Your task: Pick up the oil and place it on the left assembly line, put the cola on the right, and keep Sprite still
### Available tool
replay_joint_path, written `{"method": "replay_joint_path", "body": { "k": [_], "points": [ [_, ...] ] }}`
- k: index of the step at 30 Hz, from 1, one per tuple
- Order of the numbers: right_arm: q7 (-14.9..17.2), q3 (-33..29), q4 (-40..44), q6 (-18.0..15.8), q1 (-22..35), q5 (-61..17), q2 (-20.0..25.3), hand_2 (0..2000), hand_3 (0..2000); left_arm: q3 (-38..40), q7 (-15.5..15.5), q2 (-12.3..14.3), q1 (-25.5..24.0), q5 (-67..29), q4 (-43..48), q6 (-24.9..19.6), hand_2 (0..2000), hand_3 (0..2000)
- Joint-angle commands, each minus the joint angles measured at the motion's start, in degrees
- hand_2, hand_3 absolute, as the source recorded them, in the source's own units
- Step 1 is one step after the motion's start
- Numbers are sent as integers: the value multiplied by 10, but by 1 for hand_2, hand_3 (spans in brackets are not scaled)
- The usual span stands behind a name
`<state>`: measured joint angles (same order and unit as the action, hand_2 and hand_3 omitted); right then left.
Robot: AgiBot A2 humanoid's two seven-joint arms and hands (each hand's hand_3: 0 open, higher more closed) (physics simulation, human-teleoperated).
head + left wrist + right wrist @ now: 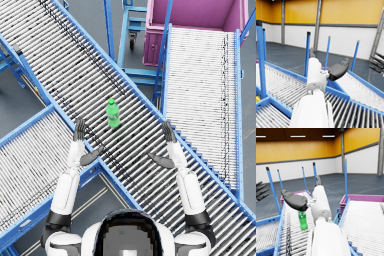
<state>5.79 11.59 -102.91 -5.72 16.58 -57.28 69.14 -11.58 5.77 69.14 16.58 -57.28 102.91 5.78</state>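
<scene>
sprite (113,114) upright on conveyor (75,65) — left robot hand (81,145), right robot hand (170,147) empty

The Sprite bottle (113,113) is bright green, cap included. The central line (65,55) beneath it shows silver-grey rollers in fine stripes, with a dark dotted strip along its length and a blue frame (261,60). The left line (30,155) and right line (200,85) carry the same pale striping and blue edges. The bin (200,15) at the right line's far end is magenta. My left arm (66,187) and right arm (190,192) are white. My left hand (81,144) and right hand (171,146) are dark grey. The wall (351,12) is yellow above and white below. The floor (20,107) is dark grey-blue.
</scene>
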Motion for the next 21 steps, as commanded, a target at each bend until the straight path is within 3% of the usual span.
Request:
{"method": "replay_joint_path", "body": {
  "k": [1, 21],
  "points": [
    [0, 0, 0, 0, 0, 0, 0, 0, 0, 0, 0, 0, 0, 0, 0, 0, 0, 0],
    [0, 0, 0, 0, 0, 0, 0, 0, 0, 0, 0, 0, 0, 0, 0, 0, 0, 0]
  ]
}}
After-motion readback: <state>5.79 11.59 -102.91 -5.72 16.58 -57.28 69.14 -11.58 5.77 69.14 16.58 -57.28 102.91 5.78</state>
